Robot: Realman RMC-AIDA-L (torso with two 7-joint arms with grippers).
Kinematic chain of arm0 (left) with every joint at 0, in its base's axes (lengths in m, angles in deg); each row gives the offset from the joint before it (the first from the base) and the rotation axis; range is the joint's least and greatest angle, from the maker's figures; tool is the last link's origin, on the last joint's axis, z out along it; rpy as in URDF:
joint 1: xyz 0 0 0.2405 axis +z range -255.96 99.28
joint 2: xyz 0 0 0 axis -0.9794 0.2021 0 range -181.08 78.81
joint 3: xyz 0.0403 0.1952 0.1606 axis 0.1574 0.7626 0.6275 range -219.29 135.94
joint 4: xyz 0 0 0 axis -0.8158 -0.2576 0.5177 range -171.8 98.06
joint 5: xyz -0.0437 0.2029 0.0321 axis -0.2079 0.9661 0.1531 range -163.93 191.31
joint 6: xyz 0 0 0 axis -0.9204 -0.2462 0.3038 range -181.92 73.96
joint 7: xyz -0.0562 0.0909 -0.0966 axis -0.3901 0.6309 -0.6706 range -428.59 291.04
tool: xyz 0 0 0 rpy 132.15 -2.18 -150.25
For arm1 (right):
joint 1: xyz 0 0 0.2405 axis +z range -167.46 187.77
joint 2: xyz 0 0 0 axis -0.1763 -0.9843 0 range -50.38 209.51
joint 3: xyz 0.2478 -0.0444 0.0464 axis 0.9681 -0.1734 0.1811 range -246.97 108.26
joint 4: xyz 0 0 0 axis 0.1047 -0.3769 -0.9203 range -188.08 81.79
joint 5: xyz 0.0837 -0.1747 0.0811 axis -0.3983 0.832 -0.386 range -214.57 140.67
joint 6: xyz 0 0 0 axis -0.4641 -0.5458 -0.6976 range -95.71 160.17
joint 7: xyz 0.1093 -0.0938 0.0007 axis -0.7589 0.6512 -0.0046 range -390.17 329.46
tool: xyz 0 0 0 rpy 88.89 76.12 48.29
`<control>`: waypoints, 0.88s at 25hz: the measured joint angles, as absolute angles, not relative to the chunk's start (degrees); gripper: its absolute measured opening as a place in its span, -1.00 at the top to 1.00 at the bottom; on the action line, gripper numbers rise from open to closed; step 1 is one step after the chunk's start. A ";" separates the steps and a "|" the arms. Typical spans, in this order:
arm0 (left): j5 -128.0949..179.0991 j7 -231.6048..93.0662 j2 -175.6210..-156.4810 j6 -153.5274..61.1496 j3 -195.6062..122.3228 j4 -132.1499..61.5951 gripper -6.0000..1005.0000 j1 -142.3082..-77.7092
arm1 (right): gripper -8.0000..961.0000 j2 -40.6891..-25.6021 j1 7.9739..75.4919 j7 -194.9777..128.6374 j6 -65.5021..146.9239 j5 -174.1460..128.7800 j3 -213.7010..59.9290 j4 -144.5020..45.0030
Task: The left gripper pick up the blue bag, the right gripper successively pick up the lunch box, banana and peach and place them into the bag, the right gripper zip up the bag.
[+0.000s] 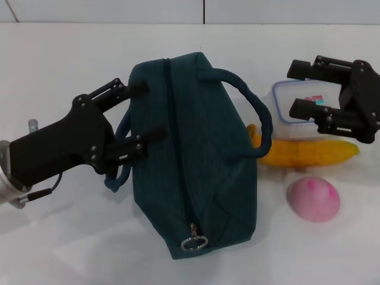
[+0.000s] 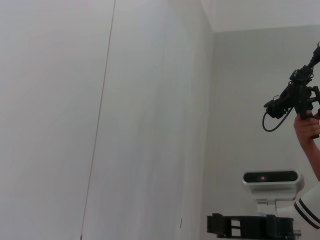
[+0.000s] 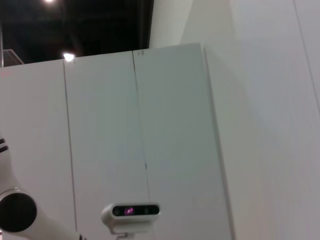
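Observation:
The dark blue bag (image 1: 196, 154) lies on its side in the middle of the white table, its zip shut, with the ring pull (image 1: 195, 241) at the near end. My left gripper (image 1: 148, 111) is open at the bag's left side, its fingers in the air above the fabric by the left handle (image 1: 119, 154). My right gripper (image 1: 294, 89) is open and empty, over the clear lunch box (image 1: 285, 95) right of the bag. The yellow banana (image 1: 309, 153) lies in front of the box, partly under the bag's right handle (image 1: 258, 113). The pink peach (image 1: 313, 199) sits nearer, to the right.
The table's back edge meets a grey wall (image 1: 202, 10). The wrist views show only wall panels and a white camera on a stand (image 2: 272, 181), also visible in the right wrist view (image 3: 131, 212), with a person's hand holding a black device (image 2: 299, 97).

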State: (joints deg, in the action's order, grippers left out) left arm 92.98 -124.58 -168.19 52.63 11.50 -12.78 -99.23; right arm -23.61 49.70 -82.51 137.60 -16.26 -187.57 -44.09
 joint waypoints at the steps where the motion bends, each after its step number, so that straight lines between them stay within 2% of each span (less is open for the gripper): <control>1: 92.98 -124.58 -168.21 52.63 11.50 -12.78 -0.66 -99.23 | -0.37 -23.61 49.67 -82.52 137.62 -16.27 -187.23 -44.09; 10: 92.90 -124.72 -168.49 52.63 11.31 -12.78 -0.66 -99.20 | -0.59 -23.36 47.18 -81.02 137.98 -16.22 -183.96 -43.52; 15: 92.49 -129.97 -167.86 52.51 11.15 -11.67 -0.66 -99.20 | -0.84 -23.35 47.10 -80.75 138.02 -16.24 -183.93 -43.49; 19: 93.23 -143.02 -166.72 49.71 11.06 -5.81 -0.66 -98.39 | -0.84 -23.30 47.01 -80.74 138.07 -16.19 -183.90 -43.47; 22: 95.45 -149.26 -166.84 45.91 11.05 -1.65 -0.66 -97.27 | -0.84 -23.26 46.94 -80.73 138.10 -16.12 -183.87 -43.48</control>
State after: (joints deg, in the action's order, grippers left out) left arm 95.45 -149.26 -166.84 45.91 11.05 -1.65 -97.27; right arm -23.26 46.94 -80.73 138.10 -16.12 -183.88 -43.48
